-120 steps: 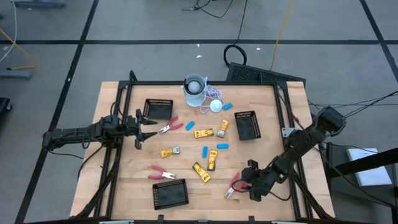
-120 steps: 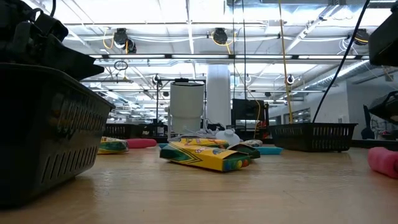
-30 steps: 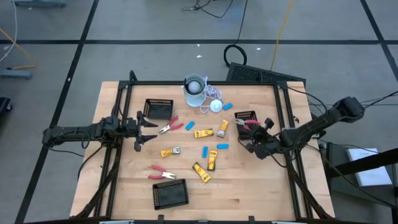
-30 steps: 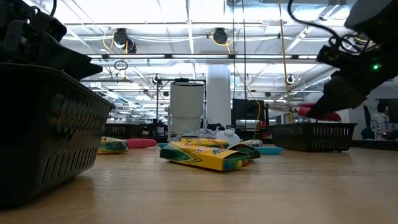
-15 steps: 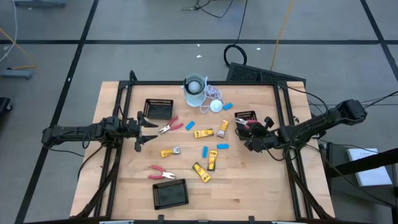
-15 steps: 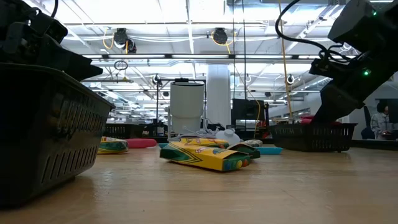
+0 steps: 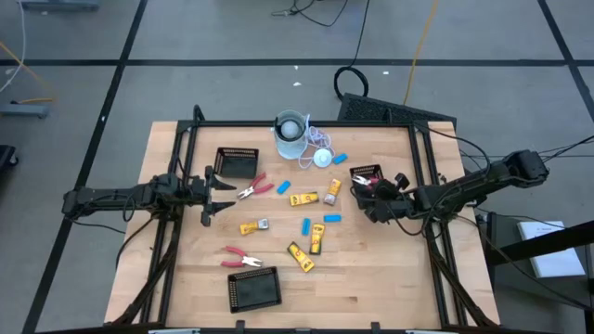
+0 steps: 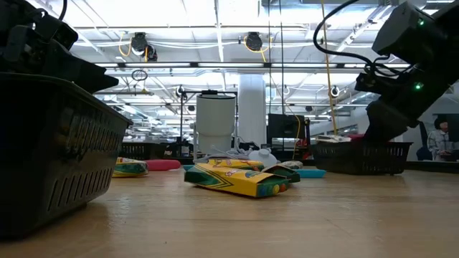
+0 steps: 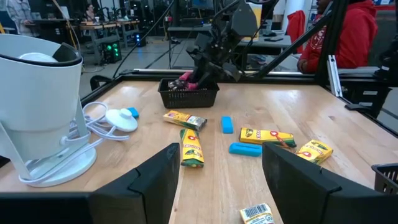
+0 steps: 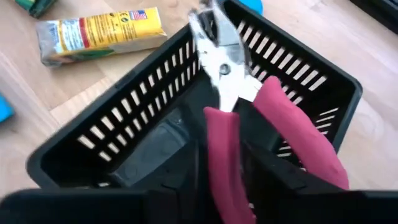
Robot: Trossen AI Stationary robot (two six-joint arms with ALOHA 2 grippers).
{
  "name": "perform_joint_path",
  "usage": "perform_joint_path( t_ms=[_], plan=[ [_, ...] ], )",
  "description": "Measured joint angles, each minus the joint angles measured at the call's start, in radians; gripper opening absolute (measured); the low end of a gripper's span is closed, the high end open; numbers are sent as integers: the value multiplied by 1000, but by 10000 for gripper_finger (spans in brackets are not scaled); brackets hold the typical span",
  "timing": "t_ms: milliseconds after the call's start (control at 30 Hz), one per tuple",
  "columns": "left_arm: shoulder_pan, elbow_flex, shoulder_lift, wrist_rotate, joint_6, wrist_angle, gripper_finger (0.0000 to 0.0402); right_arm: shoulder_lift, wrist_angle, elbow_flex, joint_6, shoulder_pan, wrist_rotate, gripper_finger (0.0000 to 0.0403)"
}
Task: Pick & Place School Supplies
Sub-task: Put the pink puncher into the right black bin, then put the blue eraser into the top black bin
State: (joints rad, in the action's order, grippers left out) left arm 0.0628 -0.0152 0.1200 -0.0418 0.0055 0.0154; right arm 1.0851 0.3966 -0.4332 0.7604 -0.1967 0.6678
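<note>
My right gripper hovers over the black mesh tray near the table's right side, shut on red-handled pliers. My left gripper waits open near the left edge, next to another pair of red-handled pliers. A third pair lies near the front. Yellow-and-black boxes and light-blue sticks lie flat across the middle of the table. My right gripper pinches one red handle of the pliers between its two fingers, which lie across it. It comes slanting down from the table's right side. The metal nose points away from the wrist over the tray's far rim. The other handle spreads free inside the tray.
A white cup and a white corded disc stand at the far edge. Two more black mesh trays sit far left and near front. A person in red shows beyond the table.
My right gripper has carried the pliers toward the table's far side and a little up, from near the table's front right to the tray. The left arm has kept still.
</note>
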Motion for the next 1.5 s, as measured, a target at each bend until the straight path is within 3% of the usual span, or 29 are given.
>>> perform_joint_path(
  t_ms=[167,367,633,800,1000,1167,1300,1500],
  plan=[
    [0,0,0,0,0,0,230,0,-1,0,13,0,3,155],
    [0,0,0,0,0,0,230,0,-5,0,-2,0,7,159],
    [0,0,0,0,5,0,230,-59,-146,0,-215,0,-27,164],
    [0,0,0,-1,9,0,230,-132,-297,-1,-401,0,-180,159],
    [0,0,0,-1,12,0,230,-134,-464,-1,-566,0,-462,142],
    [0,0,0,-1,12,0,230,-56,-708,-1,-611,-2,-620,134],
    [0,0,0,-1,12,0,230,74,-864,-1,-616,-5,-640,134],
    [0,0,0,-1,12,0,230,279,-902,-1,-564,8,-643,166]
  ],
)
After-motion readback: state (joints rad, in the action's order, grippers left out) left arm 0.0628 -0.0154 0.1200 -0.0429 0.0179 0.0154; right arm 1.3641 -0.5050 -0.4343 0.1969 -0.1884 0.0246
